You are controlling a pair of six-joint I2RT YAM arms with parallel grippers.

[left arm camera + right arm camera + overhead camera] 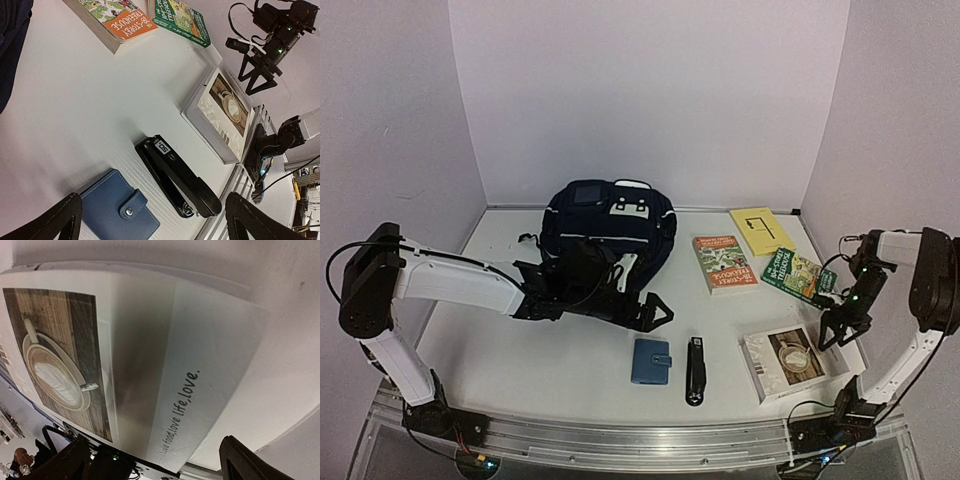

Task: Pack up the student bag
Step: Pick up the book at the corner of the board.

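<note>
Right end effector (840,336) released, fingers wide, nothing between them, poised just over the coffee book (790,362) at its 2 o'clock corner. Bag (575,228) lay at 12 o'clock on the counter (500,345), well apart at 10 o'clock from that end effector, long axis roughly 12-to-6. Left end effector (650,310), also released and empty, hung just beside the bag's 5 o'clock edge, so the left arm was nearer. Count: one bag, one coffee book, two paperbacks (725,263), one yellow pad (756,230), one wallet (651,362), one stapler (696,372)
</note>
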